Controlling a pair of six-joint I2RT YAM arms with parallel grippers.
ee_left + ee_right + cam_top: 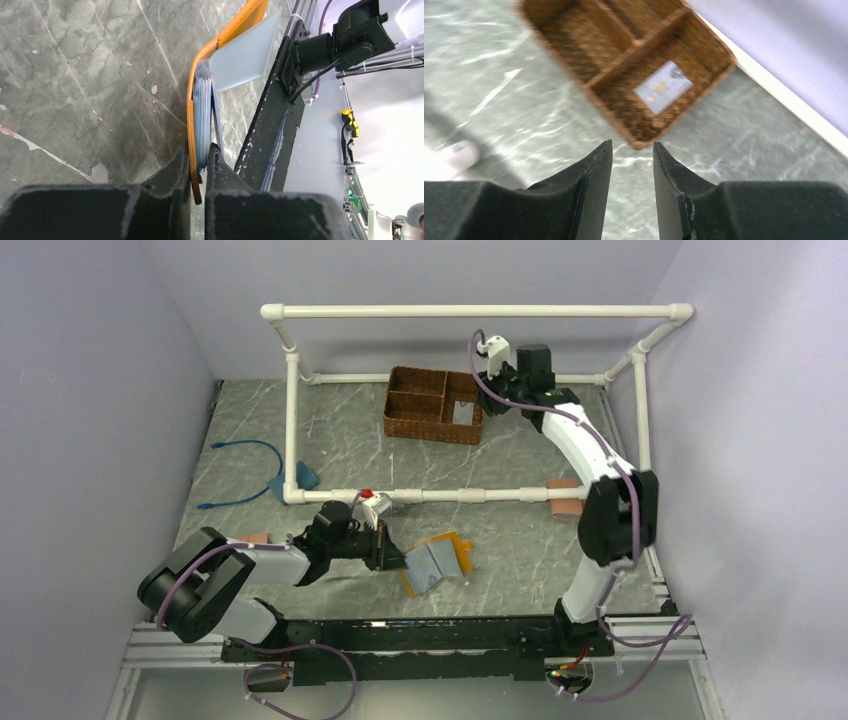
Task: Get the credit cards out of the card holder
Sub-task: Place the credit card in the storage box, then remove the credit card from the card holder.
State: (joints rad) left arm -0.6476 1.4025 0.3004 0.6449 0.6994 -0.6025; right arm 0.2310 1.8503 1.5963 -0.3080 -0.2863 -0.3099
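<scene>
The mustard-orange card holder (437, 562) lies open at the front middle of the table, its pale blue-grey inner slots facing up. My left gripper (393, 551) is shut on its left edge. The left wrist view shows the orange cover (191, 115) and the stacked blue-grey layers (203, 112) pinched between my left gripper's (199, 150) jaws. One grey-white credit card (462, 412) lies in the right compartment of the wicker basket (405, 427). My right gripper (631, 145) is open and empty, above the basket's near corner, with the card (663, 87) ahead of it.
A white pipe frame (430, 495) crosses the table behind the card holder. A pinkish-brown wallet (565, 500) lies at its right end, and another pinkish one (258, 538) by my left arm. A blue cable (245, 475) lies at the left.
</scene>
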